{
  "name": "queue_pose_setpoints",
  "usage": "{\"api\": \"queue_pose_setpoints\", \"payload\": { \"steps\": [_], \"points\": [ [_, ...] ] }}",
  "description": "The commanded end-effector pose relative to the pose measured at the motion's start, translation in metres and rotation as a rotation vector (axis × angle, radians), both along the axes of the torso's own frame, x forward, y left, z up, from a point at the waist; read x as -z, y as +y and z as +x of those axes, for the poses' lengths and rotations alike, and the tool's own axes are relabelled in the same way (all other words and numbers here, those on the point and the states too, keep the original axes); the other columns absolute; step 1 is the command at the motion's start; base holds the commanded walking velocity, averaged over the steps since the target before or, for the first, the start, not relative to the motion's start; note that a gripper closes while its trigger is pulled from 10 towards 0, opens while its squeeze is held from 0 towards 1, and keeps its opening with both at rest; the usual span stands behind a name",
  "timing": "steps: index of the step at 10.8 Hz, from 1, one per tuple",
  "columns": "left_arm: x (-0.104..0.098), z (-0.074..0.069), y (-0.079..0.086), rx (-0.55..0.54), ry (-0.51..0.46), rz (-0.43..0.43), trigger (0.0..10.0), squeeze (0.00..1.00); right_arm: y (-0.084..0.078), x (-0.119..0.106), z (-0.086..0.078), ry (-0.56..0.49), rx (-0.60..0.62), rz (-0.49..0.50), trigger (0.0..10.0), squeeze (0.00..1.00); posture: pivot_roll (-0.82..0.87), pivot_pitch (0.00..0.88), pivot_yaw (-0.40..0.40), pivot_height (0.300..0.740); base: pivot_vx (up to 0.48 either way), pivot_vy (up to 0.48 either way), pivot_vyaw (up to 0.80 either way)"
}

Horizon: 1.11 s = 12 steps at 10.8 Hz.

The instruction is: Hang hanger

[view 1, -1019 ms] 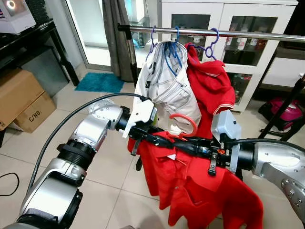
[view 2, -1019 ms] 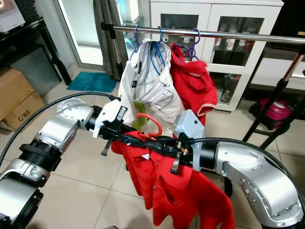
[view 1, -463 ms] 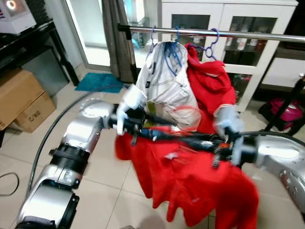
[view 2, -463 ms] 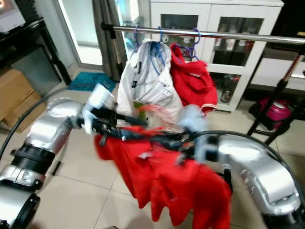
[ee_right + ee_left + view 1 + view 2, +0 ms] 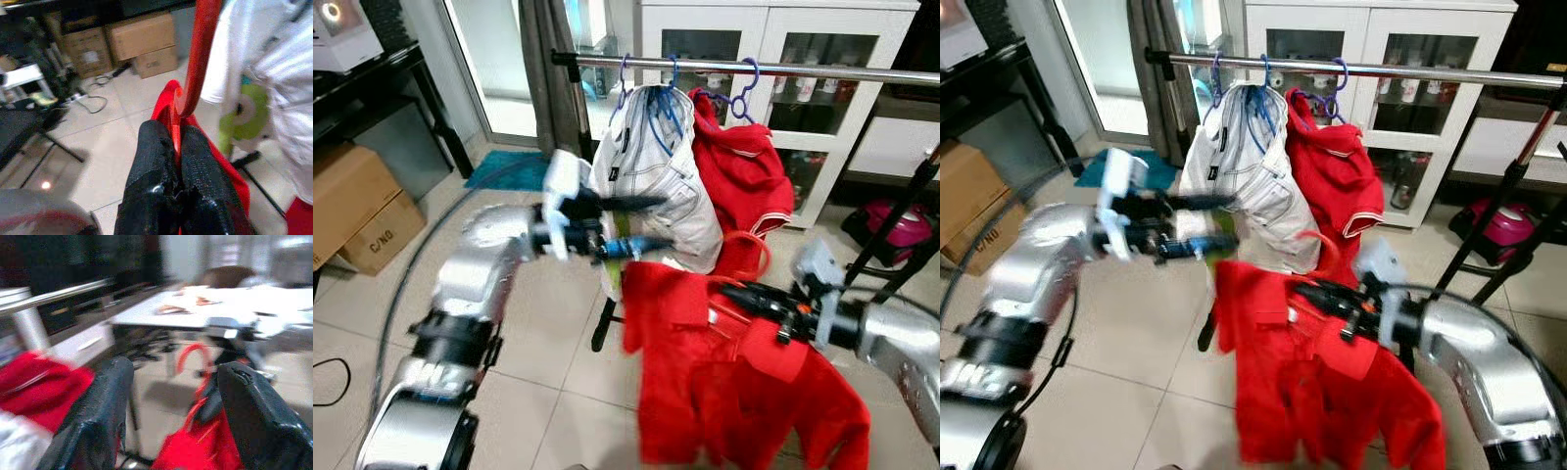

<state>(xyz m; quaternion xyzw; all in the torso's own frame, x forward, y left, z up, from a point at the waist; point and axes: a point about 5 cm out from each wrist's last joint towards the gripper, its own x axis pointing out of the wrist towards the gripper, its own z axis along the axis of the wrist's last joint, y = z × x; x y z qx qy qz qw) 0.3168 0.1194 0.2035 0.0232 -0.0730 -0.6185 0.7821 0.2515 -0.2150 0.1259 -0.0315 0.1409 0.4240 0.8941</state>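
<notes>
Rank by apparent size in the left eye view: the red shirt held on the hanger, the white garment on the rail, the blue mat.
1. Red shirt, though it is nearest the camera, which inflates it.
2. White garment, hanging from the rail.
3. Blue mat, farthest away and partly hidden by the left arm.

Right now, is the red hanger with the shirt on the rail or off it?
Off: the right gripper pinches the red hanger below the rail.

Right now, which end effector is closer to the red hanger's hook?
Right. The right end effector is shut on the red hanger just below its hook. The left end effector is open, off to the robot's left beside the white garment.
</notes>
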Motion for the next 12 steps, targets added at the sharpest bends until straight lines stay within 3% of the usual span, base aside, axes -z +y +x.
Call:
{"api": "queue_pose_setpoints", "payload": {
  "steps": [1, 2, 4, 5, 6, 8, 9, 10, 11, 12],
  "points": [
    [0.009, 0.004, 0.015, -0.175, 0.029, 0.053, 10.0, 0.67, -0.012, -0.001, 0.005, -0.067, 0.1, -0.01, 0.0, 0.0, -0.21, 0.023, 0.139, 0.74, 0.0, 0.0, 0.0],
    [0.024, 0.003, 0.028, -0.334, 0.042, 0.105, 10.0, 0.0, -0.024, 0.008, 0.008, -0.064, 0.222, 0.003, 0.0, 0.0, -0.2, 0.029, 0.133, 0.74, 0.0, 0.0, 0.0],
    [0.054, -0.002, 0.045, -0.682, 0.09, 0.107, 10.0, 0.0, -0.047, 0.02, 0.01, -0.064, 0.483, 0.055, 0.0, 0.0, -0.2, 0.026, 0.125, 0.74, 0.0, 0.0, 0.0],
    [0.064, -0.008, 0.045, -0.797, 0.124, 0.065, 10.0, 0.0, -0.059, 0.023, 0.012, -0.092, 0.627, 0.073, 0.7, 0.0, -0.21, 0.045, 0.123, 0.74, 0.0, 0.0, 0.0],
    [0.073, -0.011, 0.042, -0.873, 0.16, 0.06, 10.0, 0.0, -0.07, 0.029, 0.014, -0.088, 0.719, 0.069, 10.0, 0.0, -0.2, 0.06, 0.119, 0.74, 0.0, 0.0, 0.0],
    [0.077, -0.011, 0.042, -0.92, 0.141, 0.103, 10.0, 0.0, -0.085, 0.042, 0.02, -0.042, 0.831, -0.004, 10.0, 0.0, -0.21, 0.05, 0.1, 0.74, 0.0, -0.191, 0.0],
    [0.073, -0.007, 0.039, -0.952, 0.147, 0.07, 10.0, 0.0, -0.01, 0.038, 0.014, -0.139, 0.841, -0.077, 10.0, 0.0, -0.21, 0.044, 0.096, 0.74, 0.0, -0.42, 0.0],
    [0.069, -0.005, 0.029, -0.933, 0.139, 0.055, 10.0, 0.0, 0.031, 0.019, 0.003, -0.216, 0.849, 0.0, 10.0, 0.0, -0.21, 0.051, 0.101, 0.74, 0.0, -0.424, 0.0],
    [0.068, -0.008, 0.015, -0.859, 0.122, 0.066, 10.0, 0.0, 0.028, 0.014, 0.007, -0.29, 0.884, 0.049, 10.0, 0.0, -0.21, 0.043, 0.098, 0.74, 0.0, -0.409, 0.0],
    [0.072, -0.008, 0.012, -0.846, 0.131, 0.069, 10.0, 0.0, 0.028, 0.015, 0.01, -0.316, 0.872, 0.033, 10.0, 0.0, -0.21, 0.025, 0.096, 0.74, 0.0, -0.394, 0.0]
  ]
}}
